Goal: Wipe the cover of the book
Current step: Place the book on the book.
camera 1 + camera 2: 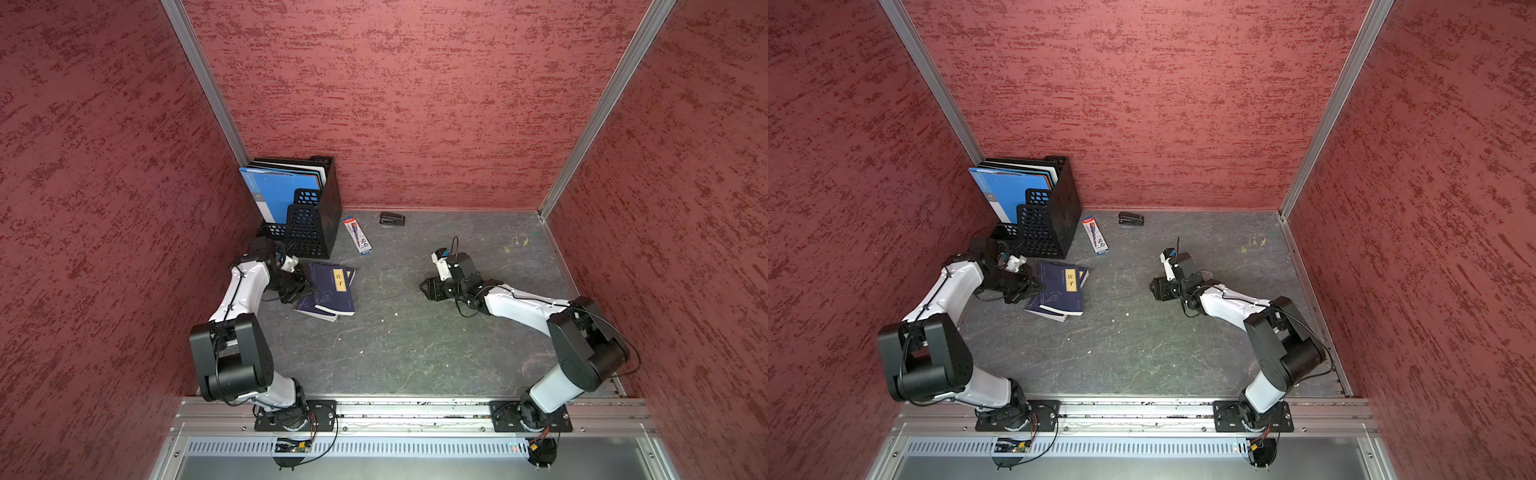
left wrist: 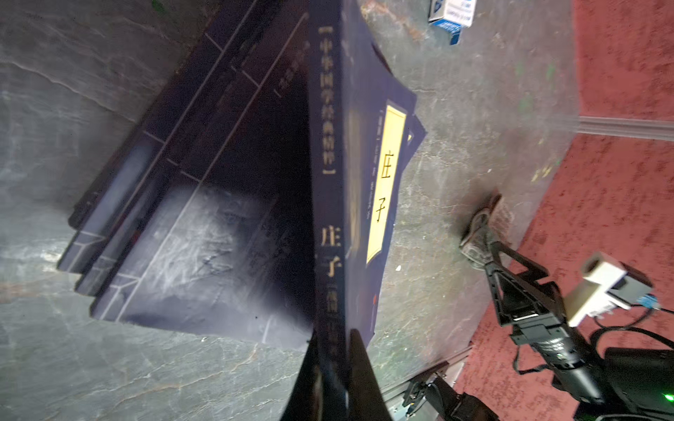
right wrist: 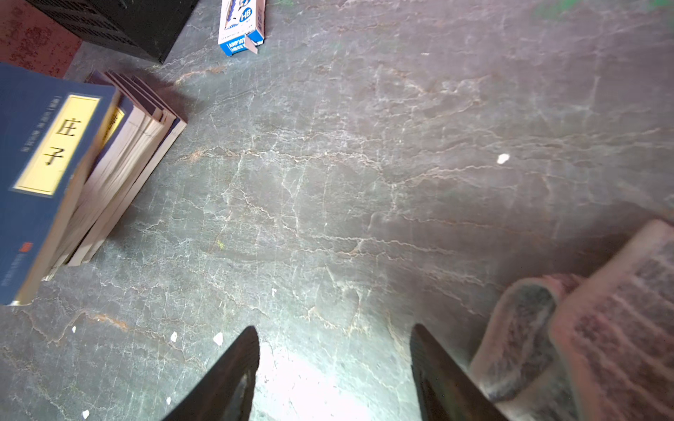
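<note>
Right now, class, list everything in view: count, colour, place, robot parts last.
table: one, grey
top book: one, navy with yellow label, tilted up off the others
books beneath: at least two, navy, stacked under it
file holder: one, black, far left corner
folders: several, front one blue, in the file holder
pencil box: one, white and blue, beside the file holder
stapler: one, black, by the back wall
cloth: one, reddish-grey, beside the right gripper
left gripper: one, black, shut on the top book
right gripper: one, black, open above bare table
</note>
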Robot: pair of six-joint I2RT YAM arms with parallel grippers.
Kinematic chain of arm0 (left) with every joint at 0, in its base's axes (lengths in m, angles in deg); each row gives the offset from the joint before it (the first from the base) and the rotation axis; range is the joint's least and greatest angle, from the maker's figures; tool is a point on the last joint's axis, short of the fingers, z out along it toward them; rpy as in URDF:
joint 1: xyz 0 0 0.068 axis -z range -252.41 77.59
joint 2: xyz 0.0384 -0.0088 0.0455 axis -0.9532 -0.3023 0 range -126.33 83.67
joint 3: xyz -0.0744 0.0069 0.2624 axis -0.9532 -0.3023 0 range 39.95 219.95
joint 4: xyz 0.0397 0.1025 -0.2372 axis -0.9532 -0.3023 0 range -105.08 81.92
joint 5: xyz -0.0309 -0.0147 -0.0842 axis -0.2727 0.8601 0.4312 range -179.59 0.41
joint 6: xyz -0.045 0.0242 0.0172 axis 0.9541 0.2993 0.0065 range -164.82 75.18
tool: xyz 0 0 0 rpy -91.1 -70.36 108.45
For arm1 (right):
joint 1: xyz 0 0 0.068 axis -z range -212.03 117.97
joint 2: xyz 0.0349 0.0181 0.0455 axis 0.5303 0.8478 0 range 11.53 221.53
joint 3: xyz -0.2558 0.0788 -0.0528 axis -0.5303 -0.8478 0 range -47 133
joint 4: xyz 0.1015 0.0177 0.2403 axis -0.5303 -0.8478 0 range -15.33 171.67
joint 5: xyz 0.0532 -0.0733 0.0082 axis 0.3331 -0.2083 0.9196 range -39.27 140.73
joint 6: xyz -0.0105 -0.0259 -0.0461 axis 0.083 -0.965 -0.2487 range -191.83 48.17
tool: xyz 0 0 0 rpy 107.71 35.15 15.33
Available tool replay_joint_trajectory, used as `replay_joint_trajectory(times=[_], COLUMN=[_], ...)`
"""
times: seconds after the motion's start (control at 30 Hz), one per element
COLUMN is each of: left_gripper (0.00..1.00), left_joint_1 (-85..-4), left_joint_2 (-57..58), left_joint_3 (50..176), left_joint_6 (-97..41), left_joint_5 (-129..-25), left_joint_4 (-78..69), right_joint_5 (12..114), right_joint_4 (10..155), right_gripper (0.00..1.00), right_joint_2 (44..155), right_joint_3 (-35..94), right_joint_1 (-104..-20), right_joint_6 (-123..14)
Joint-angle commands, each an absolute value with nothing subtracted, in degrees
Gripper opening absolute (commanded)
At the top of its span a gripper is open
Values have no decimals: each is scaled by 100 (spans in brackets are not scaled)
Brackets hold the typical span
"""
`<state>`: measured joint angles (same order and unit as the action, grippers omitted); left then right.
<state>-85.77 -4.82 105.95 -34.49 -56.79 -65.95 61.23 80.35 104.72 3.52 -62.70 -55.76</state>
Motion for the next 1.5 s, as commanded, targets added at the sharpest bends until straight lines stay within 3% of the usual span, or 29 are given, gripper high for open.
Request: replay_joint_trajectory(times=[0.0,0.3,0.43,0.67,1.47], left_gripper=[0,0,0,0,5], left_joint_1=[-8466,-8363,-7910,-7637,-7355], left_joint_2=[-819,-1502,-1740,-2063,-2186], left_joint_3=[10918,11361,11645,11894,12165], left_joint_6=[-3753,-4179,-4389,-4567,-5360], left_joint_5=[-6159,-6800,-7831,-8532,-8977], left_joint_4=[-6784,-7096,-7307,-7426,-7132], right_joint_5=[6290,6265,6278,6309,6380], right_joint_4=[8243,8235,8246,8271,8334], right_gripper=[66,67,67,67,67], right_joint_2=[10555,10488,10563,10636,10764], right_joint_3=[404,345,372,398,371], right_joint_1=[-6296,-6296,-6294,-6297,-6297], right_joint_6=[-5598,-5599,-5584,-5574,-5566])
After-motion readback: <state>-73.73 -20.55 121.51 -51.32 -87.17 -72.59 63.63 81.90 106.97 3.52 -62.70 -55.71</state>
